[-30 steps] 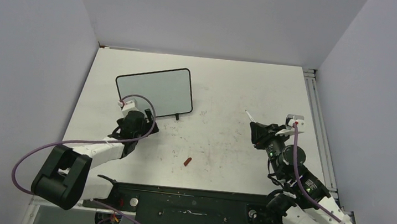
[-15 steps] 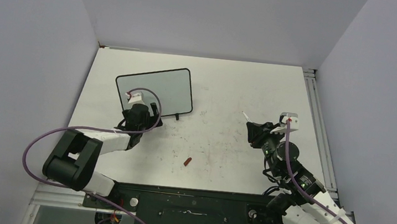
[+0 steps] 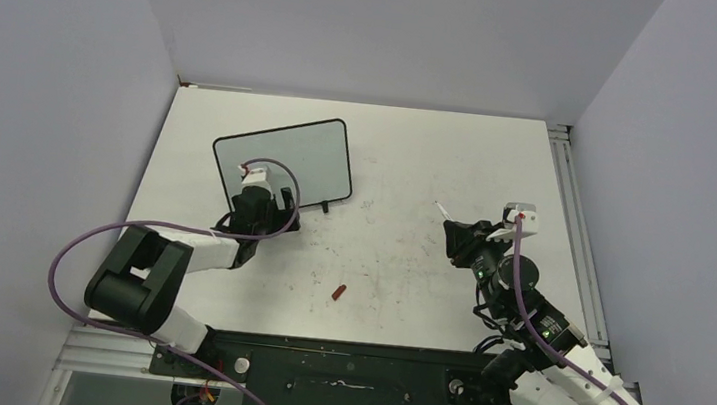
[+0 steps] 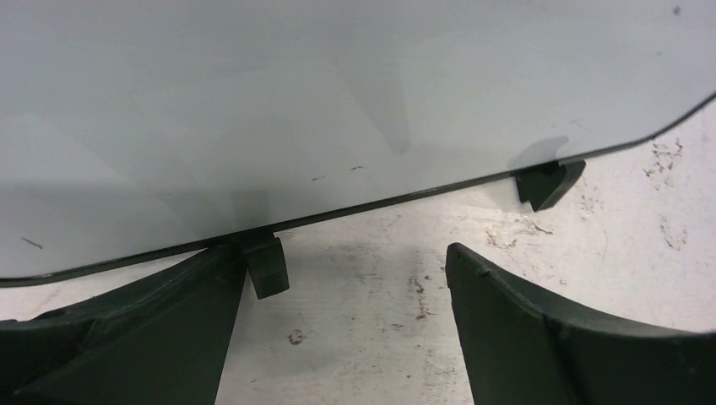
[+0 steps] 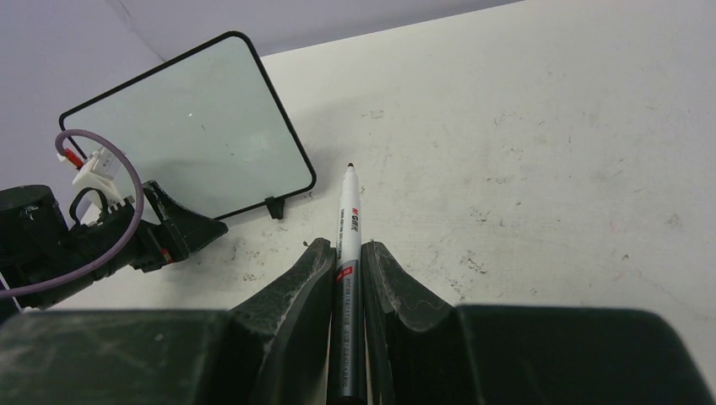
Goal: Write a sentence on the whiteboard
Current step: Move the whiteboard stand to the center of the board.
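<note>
The whiteboard (image 3: 284, 157) stands at the table's back left, black-framed with a pale bare face; no sentence is in view on it. In the left wrist view the whiteboard (image 4: 338, 101) fills the top, with two black feet (image 4: 268, 268) under its lower edge. My left gripper (image 4: 342, 253) is open and low on the table before that edge, its left finger (image 4: 127, 337) beside one foot. The left gripper (image 3: 278, 216) sits near the board's front corner. My right gripper (image 5: 346, 249) is shut on a white uncapped marker (image 5: 349, 215), tip forward, right of centre (image 3: 457, 235).
A small red marker cap (image 3: 338, 292) lies on the table between the arms, near the front. The white tabletop (image 3: 409, 158) is scuffed with faint marks. Pale grey walls close in the left, back and right sides. A metal rail (image 3: 574, 215) runs along the right edge.
My left gripper has moved forward and right along the board's lower edge, and the board has shifted slightly right. The right gripper with the marker has edged a little left.
</note>
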